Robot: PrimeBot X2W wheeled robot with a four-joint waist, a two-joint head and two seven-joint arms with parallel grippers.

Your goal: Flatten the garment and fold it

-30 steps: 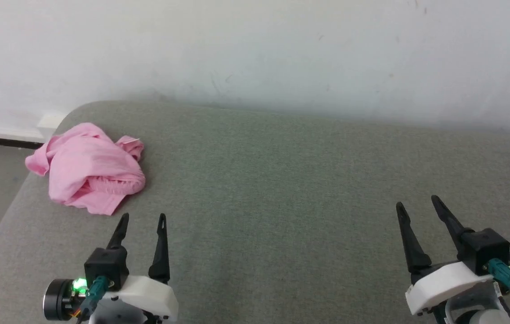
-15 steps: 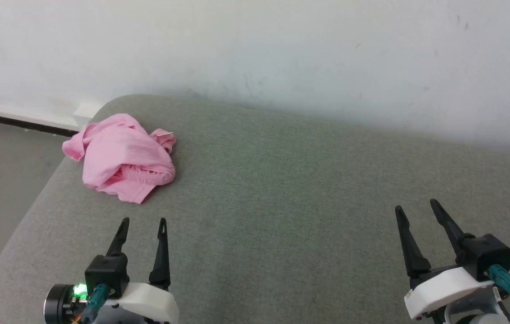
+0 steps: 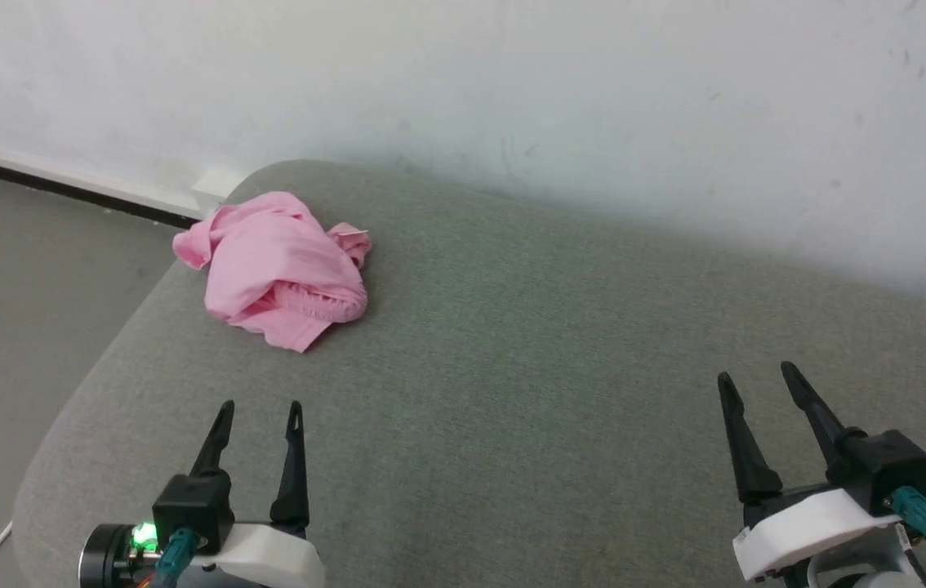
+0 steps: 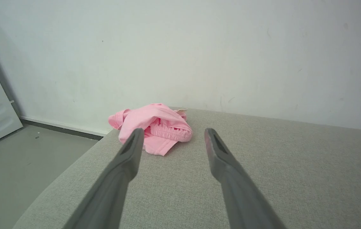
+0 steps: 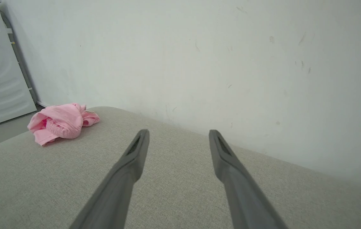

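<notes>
Panning left since the earlier frames, the head camera shows more floor [image 3: 22, 269]; the garment [image 3: 275, 269] itself hasn't moved. It is a crumpled heap at the far-left rounded corner of the grey cushion [image 3: 528, 359], close to the left edge and near the wall [image 3: 512, 73]. Left gripper [image 3: 260, 405] and right gripper [image 3: 756, 371] have fingers spread and hold nothing, at the near side, apart from the garment. Wide bare cushion lies between them.

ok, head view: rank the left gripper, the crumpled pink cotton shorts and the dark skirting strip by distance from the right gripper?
From the right gripper:
1. Left gripper, lower left.
2. Crumpled pink cotton shorts, far-left corner of the grey fabric cushion.
3. Dark skirting strip, along the wall behind them.
</notes>
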